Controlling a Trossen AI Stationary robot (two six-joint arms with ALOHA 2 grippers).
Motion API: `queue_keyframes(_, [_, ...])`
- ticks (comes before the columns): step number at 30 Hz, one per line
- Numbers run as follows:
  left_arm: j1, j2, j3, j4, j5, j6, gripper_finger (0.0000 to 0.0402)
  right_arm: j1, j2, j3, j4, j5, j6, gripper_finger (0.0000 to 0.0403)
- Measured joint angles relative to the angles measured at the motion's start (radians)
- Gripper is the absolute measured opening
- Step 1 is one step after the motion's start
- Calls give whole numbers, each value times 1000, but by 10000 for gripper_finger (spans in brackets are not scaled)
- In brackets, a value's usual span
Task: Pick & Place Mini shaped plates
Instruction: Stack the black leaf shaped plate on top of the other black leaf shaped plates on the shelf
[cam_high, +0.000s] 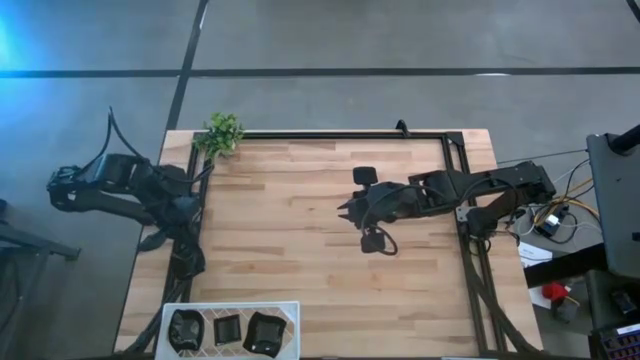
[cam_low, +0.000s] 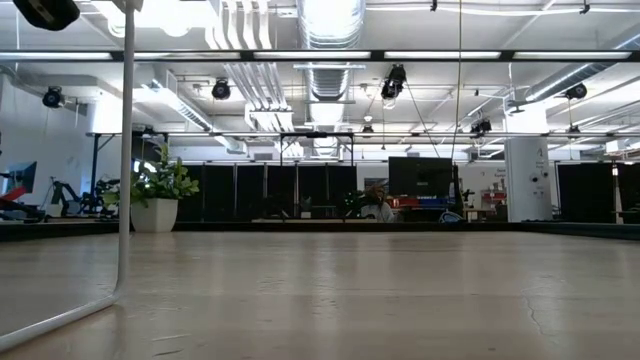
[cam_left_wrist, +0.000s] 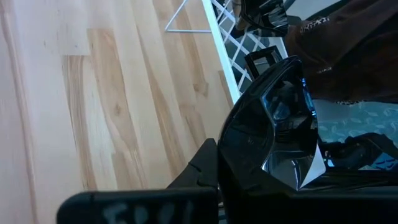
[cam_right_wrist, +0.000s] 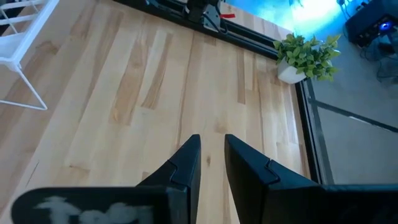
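- Three mini shaped plates (cam_high: 228, 329) sit in a white tray (cam_high: 290, 306) at the counter's (cam_high: 300, 250) near-left edge
- Right end effector (cam_right_wrist: 211, 155) hovers mid-counter, fingers nearly together, empty
- Left end effector (cam_high: 190, 262) beside the counter's left edge; fingers closed on a plate

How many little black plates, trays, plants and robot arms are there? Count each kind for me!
Mini shaped plates: 4, 3 in the tray and 1 in the left gripper
White wire tray: 1
Green plant: 1
Robot arms: 2, with a left gripper and a right gripper
Total: 8
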Motion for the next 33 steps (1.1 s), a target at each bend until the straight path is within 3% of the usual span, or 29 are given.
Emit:
queue_keyframes(22, [-24, 30, -4, 18, 8, -23, 0, 1, -2, 0, 0, -2, 28, 68])
queue_keyframes(29, [-172, 105, -8, 59, 7, -135, 0, 1, -2, 0, 0, -2, 22, 68])
queue_keyframes(33, [-310, 138, -15, 83, -65, -244, 0, 1, -2, 0, 0, -2, -7, 68])
